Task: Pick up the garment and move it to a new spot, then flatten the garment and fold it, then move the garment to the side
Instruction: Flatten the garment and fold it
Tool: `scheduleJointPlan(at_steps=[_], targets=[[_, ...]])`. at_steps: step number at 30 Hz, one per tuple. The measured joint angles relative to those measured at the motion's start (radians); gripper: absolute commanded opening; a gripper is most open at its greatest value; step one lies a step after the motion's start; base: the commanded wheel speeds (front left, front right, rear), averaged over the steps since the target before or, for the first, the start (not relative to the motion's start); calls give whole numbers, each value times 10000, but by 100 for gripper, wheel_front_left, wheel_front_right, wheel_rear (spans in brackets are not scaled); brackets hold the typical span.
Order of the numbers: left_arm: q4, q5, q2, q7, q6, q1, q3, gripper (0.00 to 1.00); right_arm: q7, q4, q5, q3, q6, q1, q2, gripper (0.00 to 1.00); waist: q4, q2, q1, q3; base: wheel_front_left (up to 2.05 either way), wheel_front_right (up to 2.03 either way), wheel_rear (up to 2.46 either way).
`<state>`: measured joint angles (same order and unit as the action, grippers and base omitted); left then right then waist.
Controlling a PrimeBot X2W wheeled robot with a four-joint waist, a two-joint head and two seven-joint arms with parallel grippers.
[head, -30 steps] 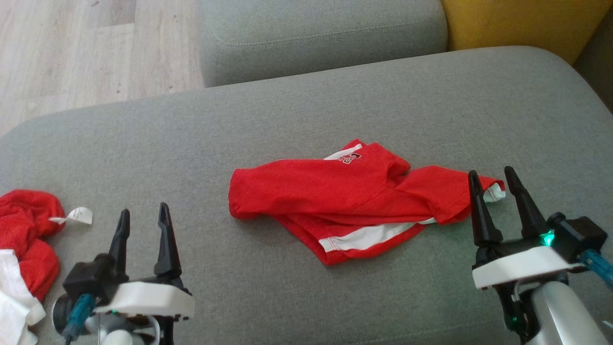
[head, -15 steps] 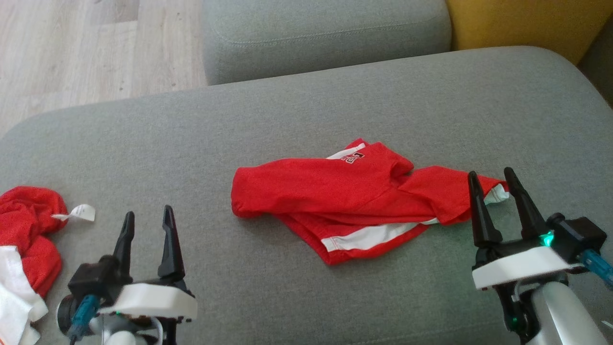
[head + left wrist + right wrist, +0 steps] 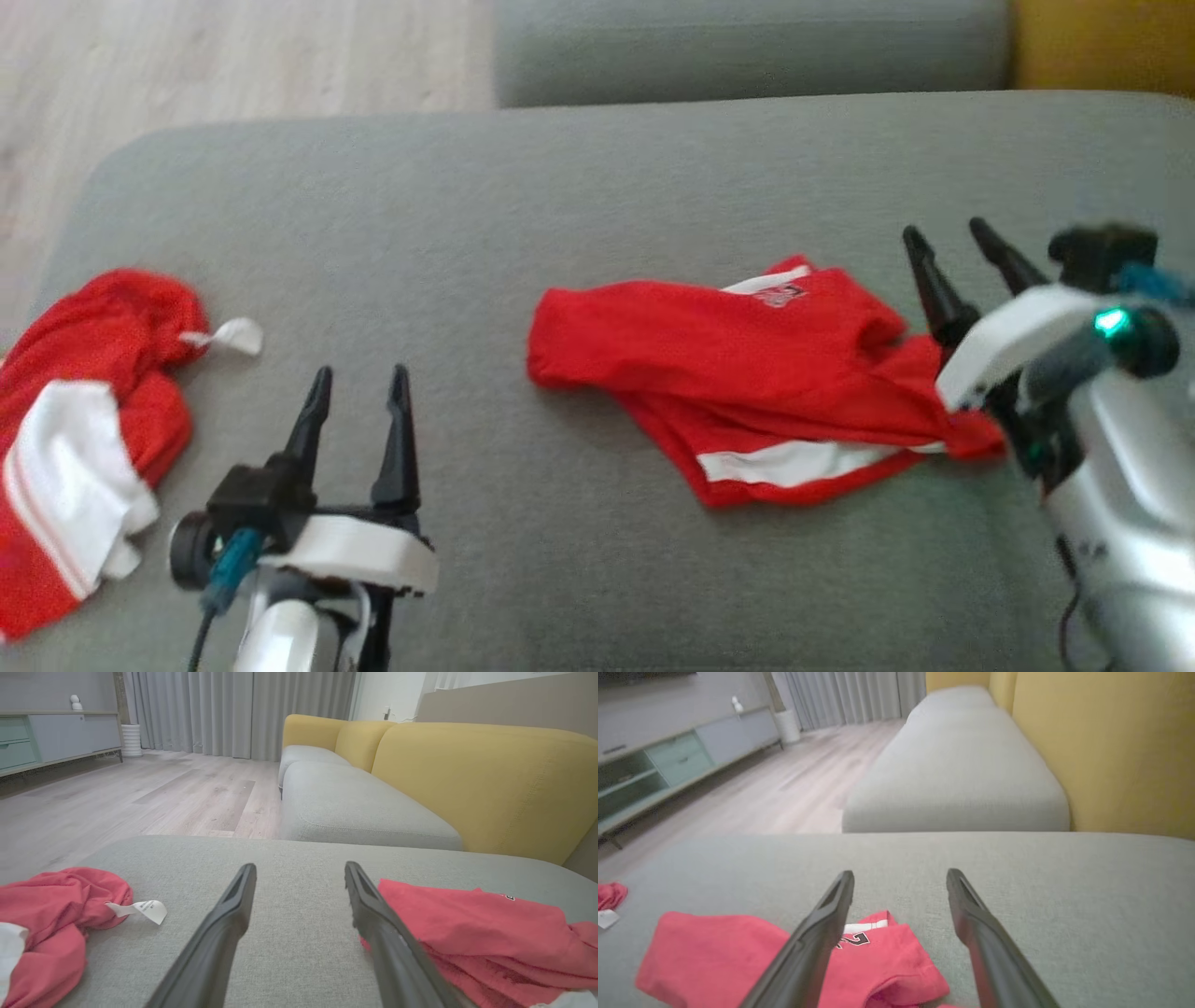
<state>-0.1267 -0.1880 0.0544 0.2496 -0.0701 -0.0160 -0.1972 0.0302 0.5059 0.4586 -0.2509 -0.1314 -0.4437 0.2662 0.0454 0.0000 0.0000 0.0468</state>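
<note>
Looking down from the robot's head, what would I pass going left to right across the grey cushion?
First the crumpled red-and-white garment, then white tag, left tool, spread red garment, right tool.

pale wood floor [image 3: 154,793], grey curtains [image 3: 233,714], yellow-backed grey sofa [image 3: 364,812], low cabinet [image 3: 51,737].

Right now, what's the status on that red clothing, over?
Left gripper open, empty. Right gripper open, at right end of red garment. Garment rumpled on grey cushion, not held. Red-and-white heap lies apart, left.
</note>
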Motion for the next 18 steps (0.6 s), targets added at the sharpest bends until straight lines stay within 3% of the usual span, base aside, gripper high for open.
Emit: scheduleJointPlan(at_steps=[10, 18], targets=[[-416, -272, -33, 0, -6, -490, -514, 100, 3864, 3772, 1206, -1106, 0, -2321, 604, 100, 1518, 0, 1, 741, 0, 0, 0], [-485, -345, -40, 0, -15, -582, -518, 100, 4964, 5563, 1231, -1308, 0, -3120, 658, 100, 2079, 0, 1, 987, 0, 0, 0]])
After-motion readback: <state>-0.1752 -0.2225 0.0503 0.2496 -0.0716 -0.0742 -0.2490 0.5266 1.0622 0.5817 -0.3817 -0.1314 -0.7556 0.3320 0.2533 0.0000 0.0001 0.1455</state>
